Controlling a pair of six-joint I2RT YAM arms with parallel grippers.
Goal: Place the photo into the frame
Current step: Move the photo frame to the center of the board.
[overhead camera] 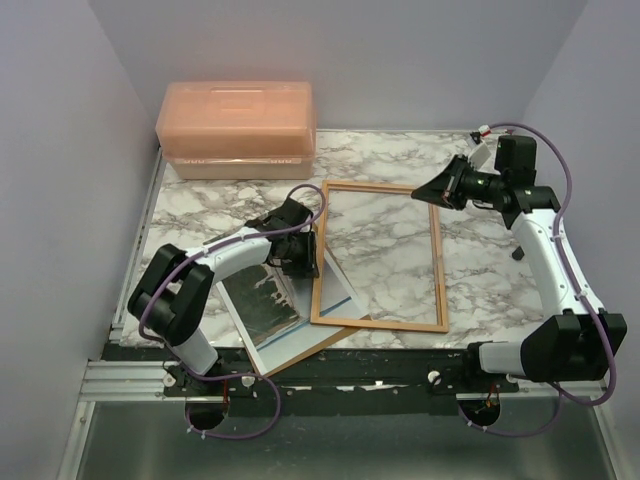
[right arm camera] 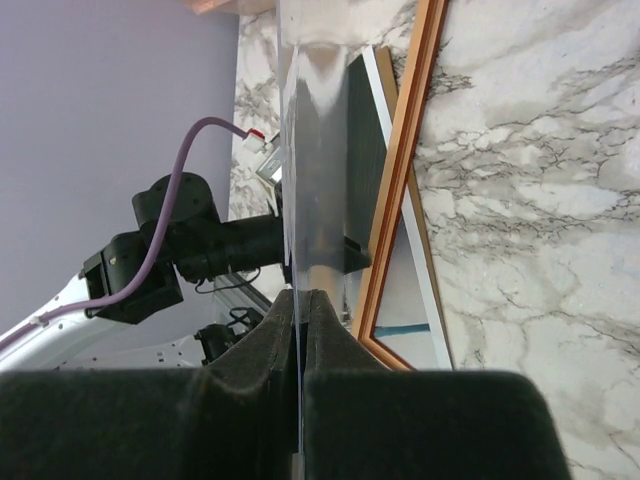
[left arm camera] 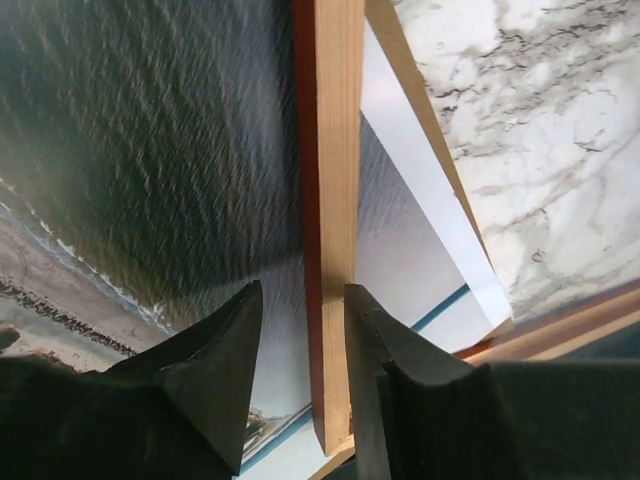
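Under the left rail of the frame, towards the table's front-left edge, the photo is laid picture side up on a brown backing board, with one corner reaching into the wide opening. That rail is straddled by the left gripper; its fingers are parted, and a gap is seen on one side. Bare marble table is left inside the opening and to its right. Above the frame's far right corner, a clear sheet is pinched edge-on by the right gripper. An orange box is set at the back edge.
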